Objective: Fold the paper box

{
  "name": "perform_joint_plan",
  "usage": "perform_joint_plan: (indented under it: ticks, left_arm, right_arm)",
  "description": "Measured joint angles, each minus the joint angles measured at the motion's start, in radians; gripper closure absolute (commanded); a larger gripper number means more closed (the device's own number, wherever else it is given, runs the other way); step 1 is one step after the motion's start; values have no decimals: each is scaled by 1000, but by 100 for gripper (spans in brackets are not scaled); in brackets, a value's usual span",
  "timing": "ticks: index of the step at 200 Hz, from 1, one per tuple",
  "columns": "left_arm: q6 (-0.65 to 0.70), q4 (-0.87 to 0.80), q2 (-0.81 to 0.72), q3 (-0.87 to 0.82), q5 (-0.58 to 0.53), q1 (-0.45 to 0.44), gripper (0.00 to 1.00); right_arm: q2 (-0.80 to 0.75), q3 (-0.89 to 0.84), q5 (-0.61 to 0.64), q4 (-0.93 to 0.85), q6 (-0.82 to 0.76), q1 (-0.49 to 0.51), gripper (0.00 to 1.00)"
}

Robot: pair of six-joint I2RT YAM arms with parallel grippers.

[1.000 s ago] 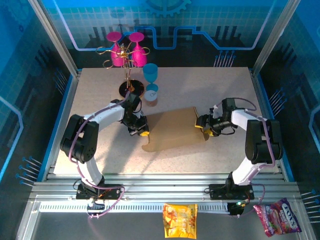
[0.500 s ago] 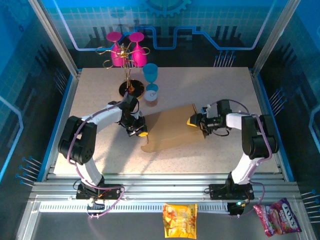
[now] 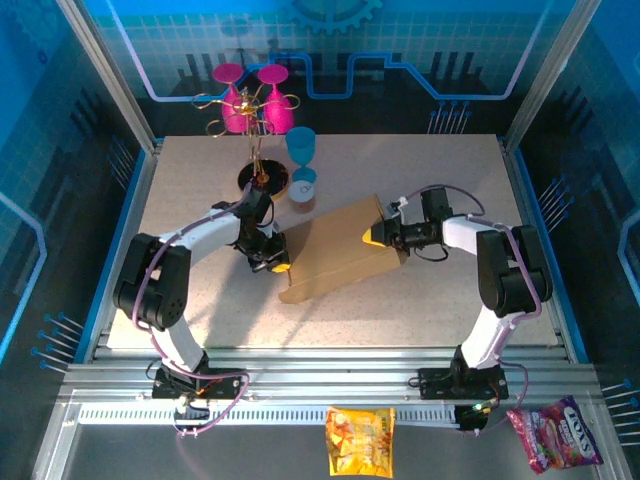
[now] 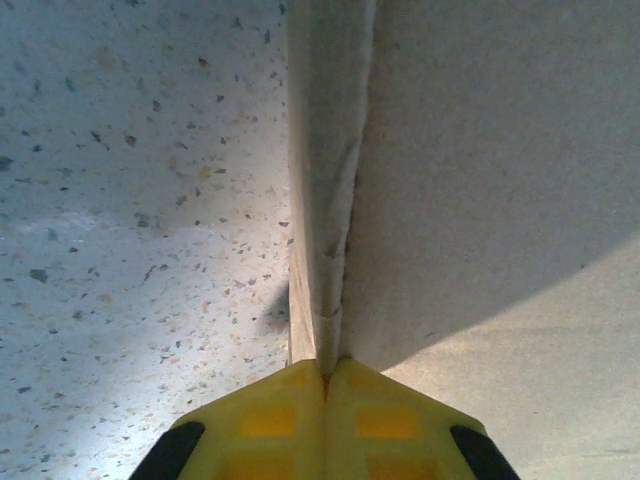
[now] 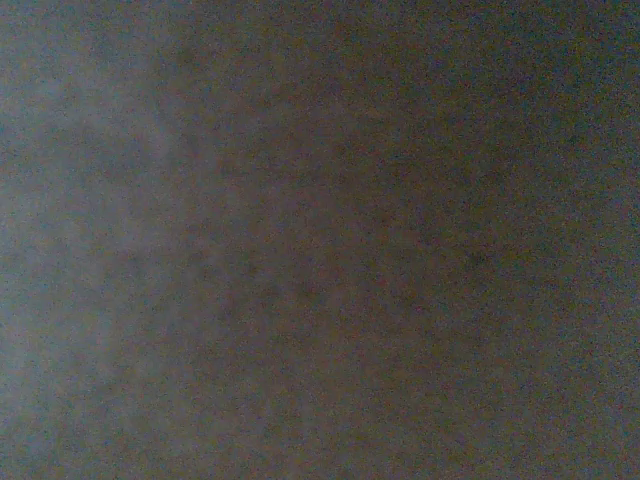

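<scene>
The paper box point(image 3: 335, 258) is a plain brown cardboard sheet lying slantwise at the table's middle, with its right part raised off the surface. My left gripper point(image 3: 278, 263) is at its left edge. In the left wrist view the yellow fingers point(image 4: 270, 420) are shut on a folded cardboard flap point(image 4: 325, 160) that runs away from them. My right gripper point(image 3: 376, 237) presses against the raised right part. The right wrist view is dark brown cardboard point(image 5: 320, 240) held close to the lens, so its fingers are hidden.
At the back left stand a gold rack with pink glasses point(image 3: 252, 100), a blue goblet point(image 3: 301, 145) and a small cup point(image 3: 303, 188). Two snack bags point(image 3: 361, 440) point(image 3: 556, 432) lie beyond the front rail. Bare tabletop point(image 3: 430, 170) lies at the back right.
My right gripper has moved left and slightly back, and the box's right part has risen and swung over toward the middle. The left gripper has shifted slightly and kept its hold on the left flap.
</scene>
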Motion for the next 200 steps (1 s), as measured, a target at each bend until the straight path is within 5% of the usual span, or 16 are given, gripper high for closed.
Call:
perform_joint_plan:
  ticks: [32, 58, 111, 132, 136, 155, 200]
  left_arm:
    - [-14, -16, -31, -2, -66, -2, 52]
    - [-77, -4, -130, -13, -89, 28, 35]
    - [-288, 201, -314, -162, 54, 216, 24]
    - [-385, 308, -300, -240, 135, 217, 22]
    - [-407, 332, -299, -258, 151, 217, 14]
    - [-530, 459, -294, -336, 204, 213, 6]
    - [-738, 650, -248, -385, 257, 153, 6]
  right_arm:
    - [-2, 29, 9, -64, -5, 8, 69]
    - [-29, 25, 5, -121, 40, 11, 74]
    - [-123, -11, -6, -202, 250, -24, 71]
    - [-154, -11, -7, -239, 336, -35, 71]
    - [-158, -11, -8, -245, 351, -37, 71]
    - [-171, -13, -7, -259, 422, -39, 71]
    - [-176, -22, -23, -264, 523, -51, 71]
